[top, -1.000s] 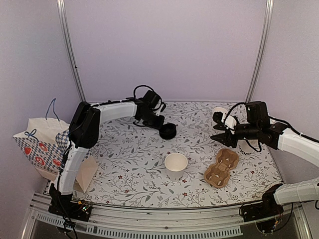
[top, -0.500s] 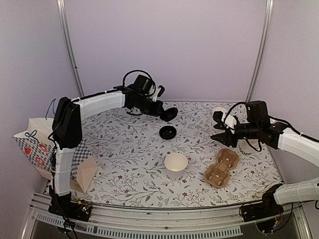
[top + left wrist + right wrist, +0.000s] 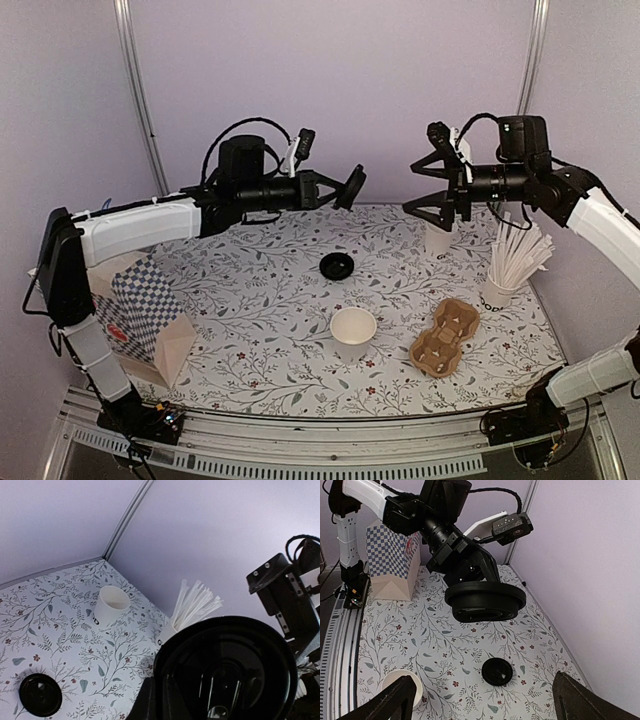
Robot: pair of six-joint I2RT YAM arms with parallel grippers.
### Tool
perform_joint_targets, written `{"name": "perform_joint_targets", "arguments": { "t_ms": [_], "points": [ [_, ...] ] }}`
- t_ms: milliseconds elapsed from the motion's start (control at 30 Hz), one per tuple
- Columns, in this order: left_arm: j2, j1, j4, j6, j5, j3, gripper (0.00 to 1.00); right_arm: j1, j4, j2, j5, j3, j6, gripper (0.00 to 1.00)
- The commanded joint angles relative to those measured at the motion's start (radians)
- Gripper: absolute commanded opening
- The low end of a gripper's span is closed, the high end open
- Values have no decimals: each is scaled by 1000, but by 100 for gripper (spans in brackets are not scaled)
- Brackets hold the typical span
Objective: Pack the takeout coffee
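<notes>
Top: left pincer (image 3: pixel 340 192) clamped on black lid (image 3: pixel 354 183), up above and behind the spare lid (image 3: pixel 336 265); right pincer (image 3: pixel 415 186) gapes wide, empty. Left wrist: lettered open cup (image 3: pixel 111 605), probably the takeout coffee, stands uncapped right-rear of spare lid. Right wrist: held lid hangs over spare lid; best levelled and centred on the rim before pressing.

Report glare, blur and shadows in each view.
Top external: even, soft light, only faint shadows beside the centre cup. Left wrist: the held lid looms close, glossy with reflected streaks. Right wrist: sharp centre; right claw dark at bottom corners.
</notes>
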Motion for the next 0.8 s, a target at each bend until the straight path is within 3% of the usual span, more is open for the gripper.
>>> {"name": "perform_joint_targets", "arguments": {
  "t_ms": [0, 367, 767],
  "points": [
    [-74, -4, 411, -208, 42, -158, 6, 48, -40, 49, -52, 85, 105, 99],
    [-109, -22, 573, -299, 14, -239, 5, 210, -16, 187, 92, 250, 187, 99],
    [-114, -38, 630, -342, 6, -256, 6, 234, 11, 285, 167, 359, 299, 99]
  ]
}}
